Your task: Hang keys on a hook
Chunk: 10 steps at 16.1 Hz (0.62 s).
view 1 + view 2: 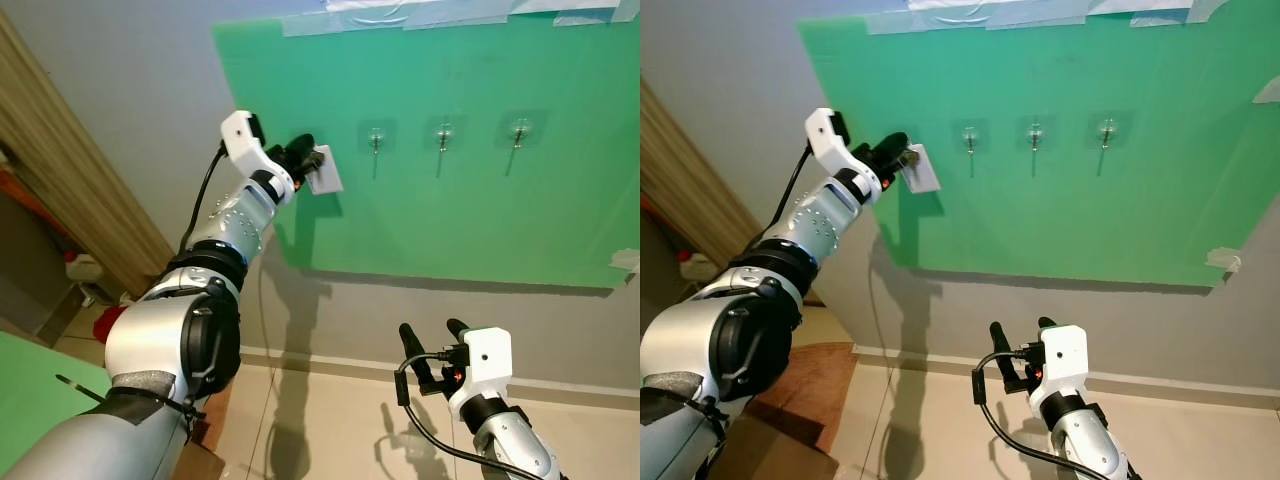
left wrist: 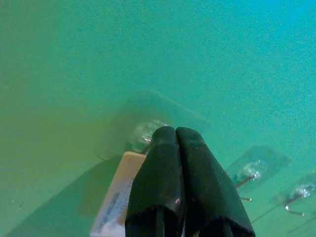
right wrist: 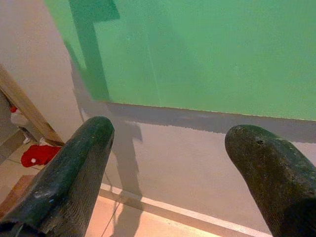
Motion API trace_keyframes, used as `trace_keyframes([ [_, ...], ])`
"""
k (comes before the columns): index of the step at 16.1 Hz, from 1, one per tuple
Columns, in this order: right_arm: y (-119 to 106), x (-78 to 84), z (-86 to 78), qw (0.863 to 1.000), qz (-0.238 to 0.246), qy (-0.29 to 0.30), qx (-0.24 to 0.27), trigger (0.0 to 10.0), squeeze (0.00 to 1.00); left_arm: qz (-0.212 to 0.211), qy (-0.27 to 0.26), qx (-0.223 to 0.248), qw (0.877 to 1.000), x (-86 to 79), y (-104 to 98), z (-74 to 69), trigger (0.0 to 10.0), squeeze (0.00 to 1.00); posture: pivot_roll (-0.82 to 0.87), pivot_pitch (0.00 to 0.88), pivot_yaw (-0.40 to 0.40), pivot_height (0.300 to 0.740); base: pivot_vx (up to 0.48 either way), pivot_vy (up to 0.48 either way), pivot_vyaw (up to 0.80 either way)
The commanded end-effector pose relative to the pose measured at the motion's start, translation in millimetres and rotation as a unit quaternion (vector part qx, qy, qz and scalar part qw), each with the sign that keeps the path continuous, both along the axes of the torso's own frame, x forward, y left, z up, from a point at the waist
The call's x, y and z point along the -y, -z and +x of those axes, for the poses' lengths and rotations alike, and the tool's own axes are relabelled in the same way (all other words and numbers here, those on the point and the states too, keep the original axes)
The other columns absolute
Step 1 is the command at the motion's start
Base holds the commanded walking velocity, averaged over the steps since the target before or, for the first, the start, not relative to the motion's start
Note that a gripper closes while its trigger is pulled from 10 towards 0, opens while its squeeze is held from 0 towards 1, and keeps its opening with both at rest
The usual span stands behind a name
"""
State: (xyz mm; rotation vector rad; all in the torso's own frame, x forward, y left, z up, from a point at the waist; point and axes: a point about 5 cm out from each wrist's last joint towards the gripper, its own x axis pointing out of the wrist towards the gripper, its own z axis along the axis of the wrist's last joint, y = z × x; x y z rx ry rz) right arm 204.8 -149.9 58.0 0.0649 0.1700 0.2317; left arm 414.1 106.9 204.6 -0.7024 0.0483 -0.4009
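Bright, even light; raised arm's shadow (image 1: 300, 300) drops toward 6 o'clock on the wall; left wrist view soft, hazy.

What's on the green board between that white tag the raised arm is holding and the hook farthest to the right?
Two more clear hooks, both empty, sit between the white tag and the farthest hook on the green board, seen in both eye views.

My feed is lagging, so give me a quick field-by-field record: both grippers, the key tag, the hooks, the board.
left gripper: raised at the green board, jaws shut on the key tag
key tag: white, at the leftmost hook; whether it hangs there cannot be told
other hooks: three, bare
right gripper: low, jaws open, holding nothing
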Motion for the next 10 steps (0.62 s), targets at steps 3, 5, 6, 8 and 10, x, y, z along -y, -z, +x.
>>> trace_keyframes([
  [3, 0, -6.5, 0.5, 1.0, 0.007, -0.007, 0.001, 10.0, 0.0, -0.05, -0.036, -0.02, 0.998, -15.3, -5, 3.3, 10.0, 0.0, -0.27, 0.006, 0.187, 0.74, 0.0, 0.0, 0.0],
  [5, -1, -7.3, 0.1, 1.0, 0.008, -0.006, 0.0, 10.0, 0.0, -0.077, -0.048, -0.042, 0.995, -20.6, 0, 2.7, 10.0, 0.0, -0.27, 0.008, 0.187, 0.74, 0.0, 0.0, 0.0],
  [6, -2, -7.6, -0.1, 1.0, 0.008, -0.006, 0.0, 10.0, 0.0, -0.087, -0.048, -0.053, 0.994, -20.5, 4, 2.0, 10.0, 0.0, -0.27, 0.01, 0.187, 0.74, 0.0, 0.0, 0.0],
  [8, -3, -8.1, -0.1, 1.0, 0.007, -0.006, 0.001, 10.0, 0.0, -0.099, -0.046, -0.074, 0.991, -18.8, 10, 0.6, 10.0, 0.0, -0.27, 0.011, 0.186, 0.74, 0.0, 0.0, 0.0],
  [10, -3, -8.4, -0.2, 1.0, 0.006, -0.006, 0.001, 10.0, 0.0, -0.094, -0.047, -0.094, 0.99, -16.2, 18, -1.3, 10.0, 0.0, -0.27, 0.013, 0.187, 0.74, 0.0, 0.0, 0.0],
])
